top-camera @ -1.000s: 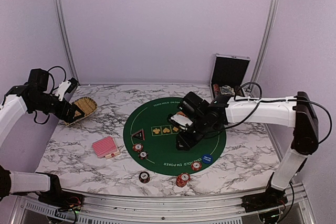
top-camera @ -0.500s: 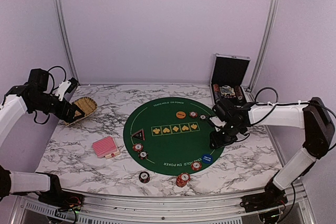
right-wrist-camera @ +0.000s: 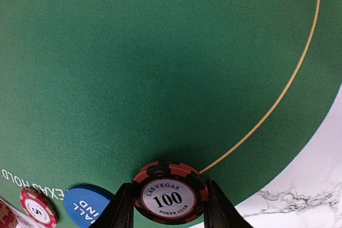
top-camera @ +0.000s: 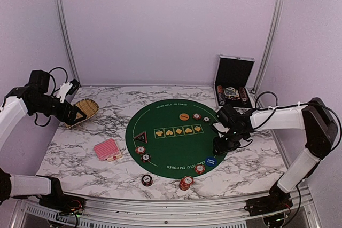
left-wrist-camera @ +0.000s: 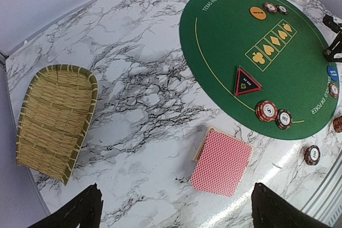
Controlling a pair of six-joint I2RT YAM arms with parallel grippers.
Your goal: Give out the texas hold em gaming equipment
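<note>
My right gripper (top-camera: 221, 146) (right-wrist-camera: 170, 207) is shut on a red-and-black poker chip (right-wrist-camera: 170, 193) marked 100. It holds the chip flat, low over the right edge of the green mat (top-camera: 160, 148), just beyond the blue disc (top-camera: 211, 160) (right-wrist-camera: 85, 205). The pink-backed card deck (top-camera: 107, 149) (left-wrist-camera: 222, 162) lies on the marble left of the mat. My left gripper (top-camera: 74, 111) (left-wrist-camera: 179, 214) hangs open high above the table near the deck, with nothing in it. A black triangular marker (top-camera: 140, 135) (left-wrist-camera: 246, 81), an orange disc (top-camera: 184, 116) and several chips (top-camera: 140, 150) sit on the mat.
A straw basket (top-camera: 85, 111) (left-wrist-camera: 53, 121) lies at the back left. The open silver case (top-camera: 233, 81) stands at the back right. Two chip stacks (top-camera: 147, 180) (top-camera: 185, 182) rest on the marble in front of the mat, and another chip (top-camera: 199, 168) sits on its near rim.
My right arm has swung from the middle of the mat to its right edge, uncovering the chips by the orange disc. The left arm has not moved.
</note>
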